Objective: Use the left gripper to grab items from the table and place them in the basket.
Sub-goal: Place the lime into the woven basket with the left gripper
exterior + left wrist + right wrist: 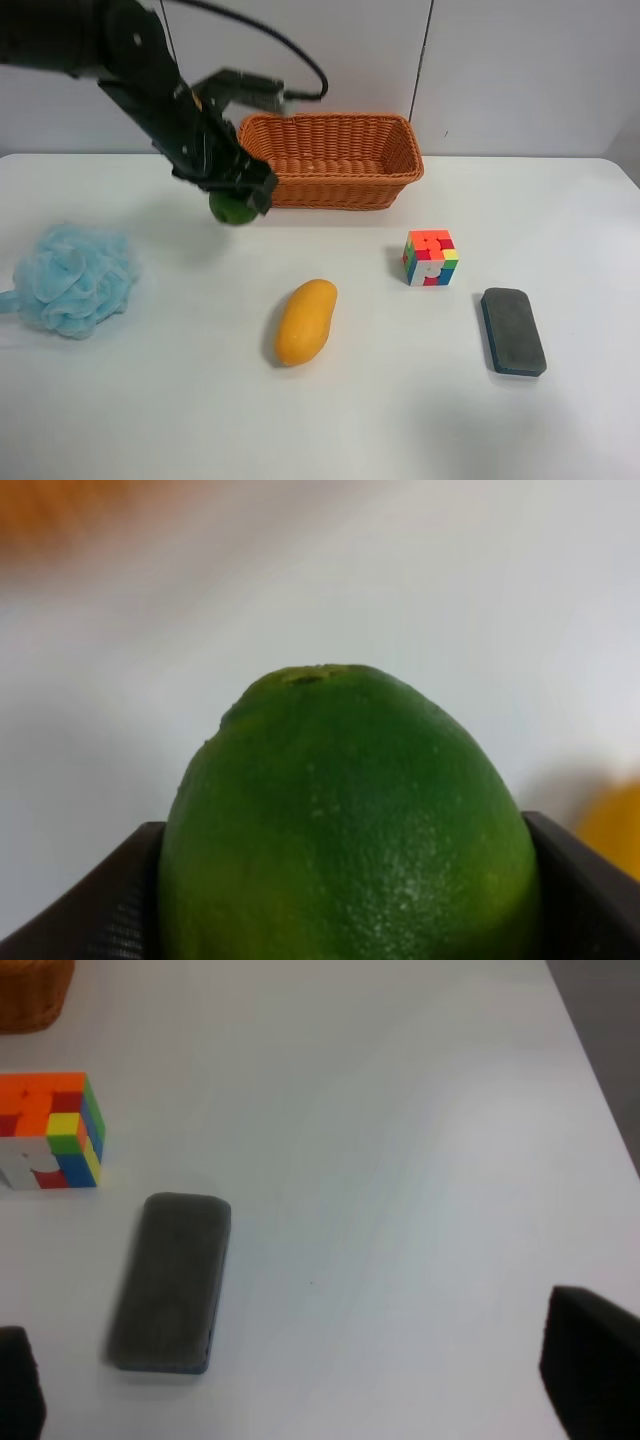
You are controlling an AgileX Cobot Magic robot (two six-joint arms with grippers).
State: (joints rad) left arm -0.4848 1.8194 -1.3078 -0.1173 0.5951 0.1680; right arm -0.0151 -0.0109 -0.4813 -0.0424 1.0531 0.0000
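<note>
My left gripper [240, 195] is shut on the green oval fruit [232, 209] and holds it above the table [330, 420], just left of the basket's [335, 160] near left corner. In the left wrist view the fruit [345, 820] fills the frame between the black fingers [95, 910]. The mango [304, 321], the blue pouf [73, 278], the puzzle cube [431, 258] and the grey eraser [513, 330] lie on the table. The right wrist view shows the eraser [170, 1280] and the cube [50, 1130]. My right gripper [300, 1390] is open and empty.
The wicker basket stands at the back middle against the wall and looks empty. The basket's corner [30, 990] shows in the right wrist view. The table's right edge [600, 1070] runs close by there.
</note>
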